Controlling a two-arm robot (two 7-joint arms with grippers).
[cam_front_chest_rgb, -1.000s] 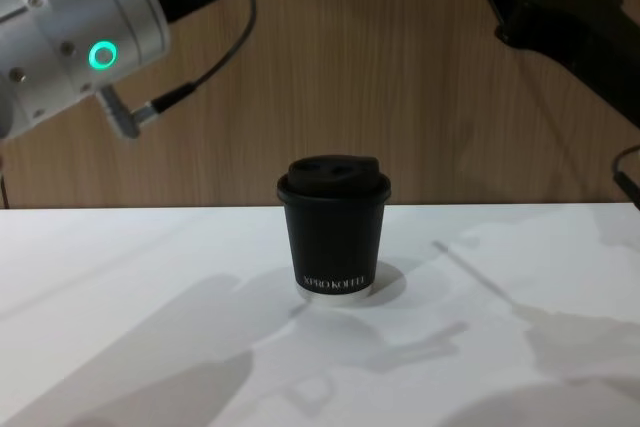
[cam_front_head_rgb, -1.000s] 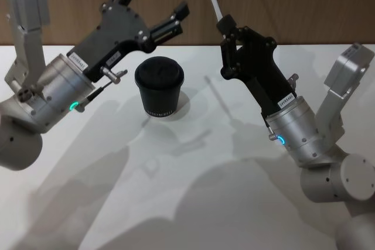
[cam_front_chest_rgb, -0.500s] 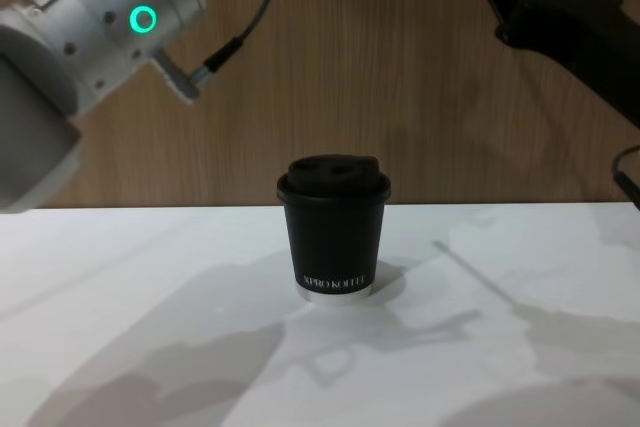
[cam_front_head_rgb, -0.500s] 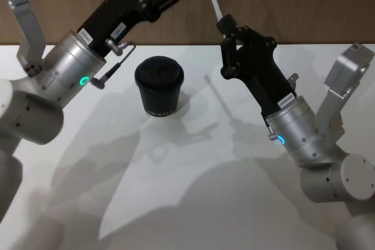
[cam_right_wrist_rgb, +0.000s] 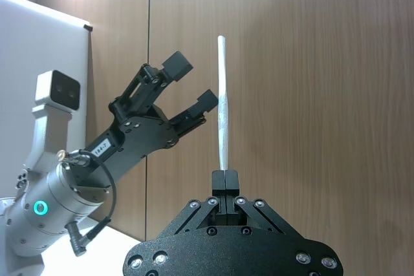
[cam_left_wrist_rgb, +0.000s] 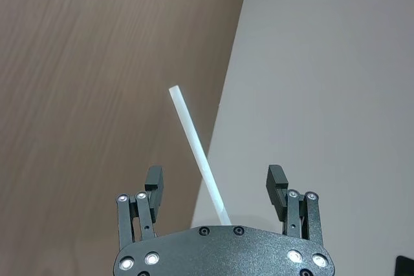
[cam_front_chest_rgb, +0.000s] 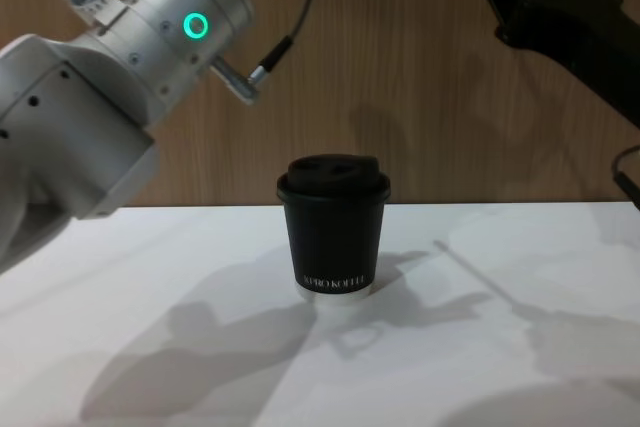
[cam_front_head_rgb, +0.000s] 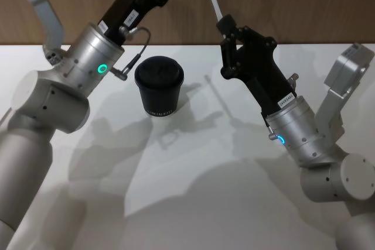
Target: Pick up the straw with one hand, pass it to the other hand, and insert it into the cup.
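Above right gripper (cam_right_wrist_rgb: pixel 223 184): thin, straight, white straw (cam_right_wrist_rgb: pixel 222 108)

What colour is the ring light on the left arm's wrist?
Green; the ring light shows best in the chest view.

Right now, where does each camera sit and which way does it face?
Head: high, looking down at the table, the cup and both arms.
Chest: lower, facing across the table at the cup; arms at upper corners.
Left wrist: along the open left gripper at the straw.
Right wrist: along the right gripper, shut on the straw; left gripper beyond.
Shared: both wrist views show the straw.
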